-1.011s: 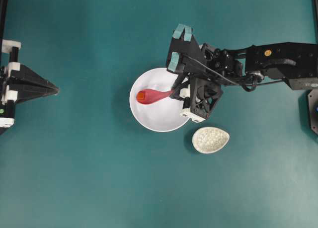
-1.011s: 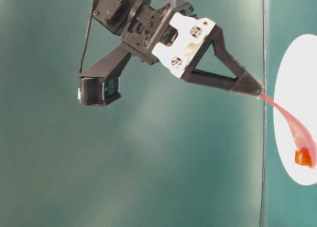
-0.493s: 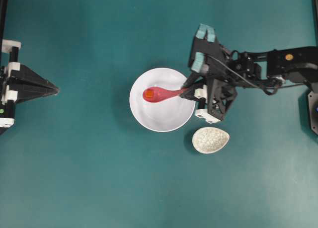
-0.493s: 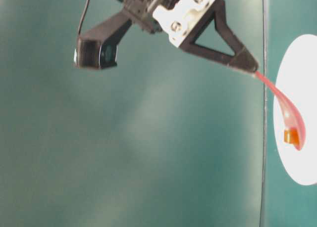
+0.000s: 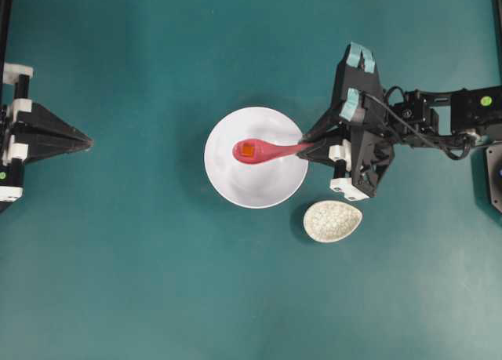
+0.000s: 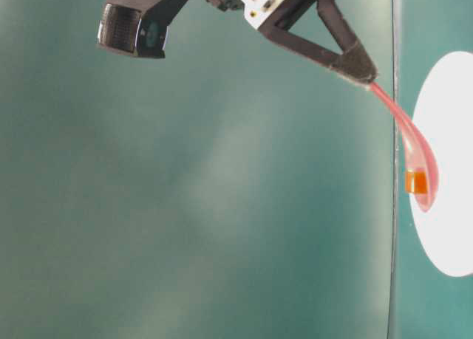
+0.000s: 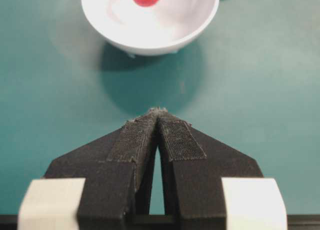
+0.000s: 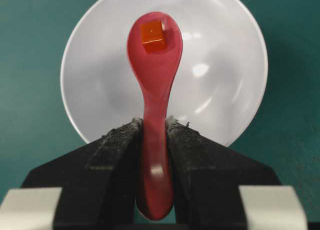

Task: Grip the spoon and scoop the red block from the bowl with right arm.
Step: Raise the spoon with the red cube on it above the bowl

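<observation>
My right gripper [image 5: 307, 150] [image 8: 155, 124] is shut on the handle of the pink-red spoon [image 5: 267, 150] [image 8: 156, 104]. The spoon's scoop hangs over the white bowl [image 5: 227, 180] [image 8: 225, 84], lifted above its floor. The tiny red block [image 5: 247, 150] [image 8: 152, 36] [image 6: 415, 182] lies in the scoop. In the table-level view the spoon [image 6: 414, 151] slopes down from the right gripper [image 6: 364, 74] in front of the bowl [image 6: 451, 235]. My left gripper [image 5: 88, 142] [image 7: 158, 111] rests shut and empty at the far left, pointing at the bowl [image 7: 175, 24].
A small speckled beige oval dish [image 5: 332, 220] sits just below and right of the bowl, under the right wrist. Teal tabletop lies all around. A black frame post [image 5: 494, 172] stands at the right edge.
The right arm has drawn back to the right and risen, carrying the spoon with the red block in its scoop up from the bowl's floor. The left arm has not moved.
</observation>
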### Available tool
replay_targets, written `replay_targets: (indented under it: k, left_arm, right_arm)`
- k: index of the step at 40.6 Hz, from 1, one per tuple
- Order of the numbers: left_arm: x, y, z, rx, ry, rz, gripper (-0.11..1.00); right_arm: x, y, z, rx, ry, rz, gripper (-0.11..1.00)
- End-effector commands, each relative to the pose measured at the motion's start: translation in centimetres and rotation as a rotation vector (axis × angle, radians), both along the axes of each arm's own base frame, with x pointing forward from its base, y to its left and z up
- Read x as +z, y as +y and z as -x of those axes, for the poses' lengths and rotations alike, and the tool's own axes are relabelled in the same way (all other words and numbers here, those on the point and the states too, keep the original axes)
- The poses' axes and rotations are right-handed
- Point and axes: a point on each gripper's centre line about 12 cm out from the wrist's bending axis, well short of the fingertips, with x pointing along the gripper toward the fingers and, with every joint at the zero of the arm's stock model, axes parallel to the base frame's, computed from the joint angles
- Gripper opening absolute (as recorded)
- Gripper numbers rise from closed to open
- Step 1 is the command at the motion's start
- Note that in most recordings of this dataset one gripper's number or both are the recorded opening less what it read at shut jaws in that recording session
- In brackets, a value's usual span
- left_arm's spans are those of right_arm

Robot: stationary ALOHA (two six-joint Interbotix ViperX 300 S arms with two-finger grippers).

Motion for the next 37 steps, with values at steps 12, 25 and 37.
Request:
replay_targets:
  k: [12,25,37]
  left_arm:
    - [1.1,0.0,-0.3,-0.001,-0.026,-0.001,0.00]
    - [1.0,0.0,-0.2,-0.001,-0.014,0.000,0.00]
    - [0.9,0.0,-0.2,0.001,-0.006,0.000,0.00]
  right_arm:
    - [1.7,0.4,-0.3,0.004,-0.091,0.006,0.24]
    - [2.2,0.5,0.2,-0.012,-0.125,-0.016,0.24]
    - [3.3,0.5,1.3,-0.013,-0.159,-0.018,0.24]
